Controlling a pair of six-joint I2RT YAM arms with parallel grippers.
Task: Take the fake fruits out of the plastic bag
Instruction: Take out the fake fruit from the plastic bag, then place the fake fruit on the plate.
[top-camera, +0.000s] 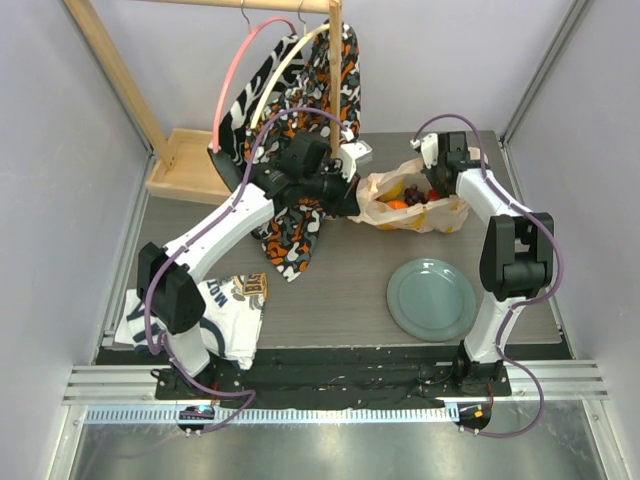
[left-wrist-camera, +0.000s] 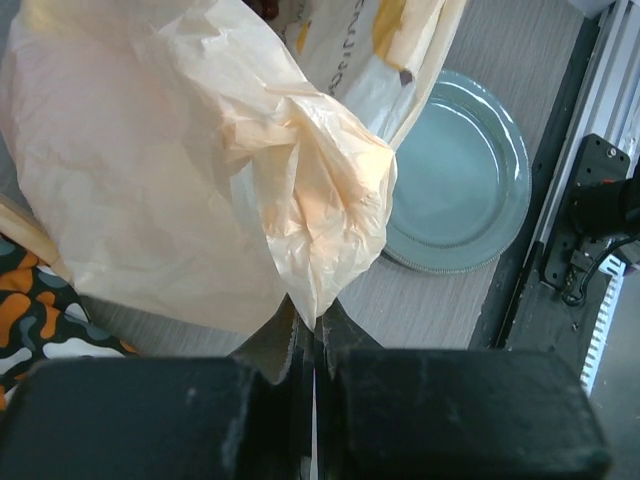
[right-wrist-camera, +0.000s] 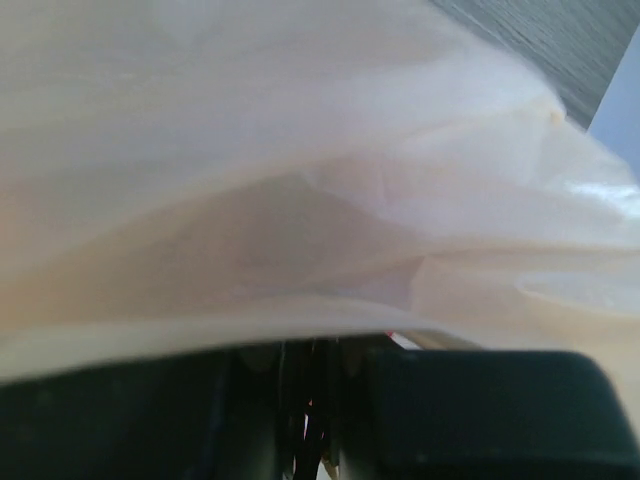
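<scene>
The plastic bag (top-camera: 420, 212) lies at the back centre-right of the table with its mouth held open. Inside it I see fake fruits: an orange (top-camera: 397, 203), a yellow piece (top-camera: 392, 189), dark grapes (top-camera: 415, 195) and a red fruit (top-camera: 433, 196). My left gripper (top-camera: 352, 200) is shut on the bag's left edge; in the left wrist view the film (left-wrist-camera: 300, 190) bunches into the shut jaws (left-wrist-camera: 312, 322). My right gripper (top-camera: 432, 166) is in the bag's mouth, by the red fruit. In the right wrist view the bag (right-wrist-camera: 300, 170) fills the frame, and the jaws (right-wrist-camera: 310, 348) reach in under the film.
A round grey-green plate (top-camera: 432, 298) lies near the right arm's base and shows in the left wrist view (left-wrist-camera: 460, 180). An orange-black-white patterned cloth (top-camera: 298, 238) hangs from the wooden rack (top-camera: 185, 165) onto the table. A white printed cloth (top-camera: 228, 310) lies front left.
</scene>
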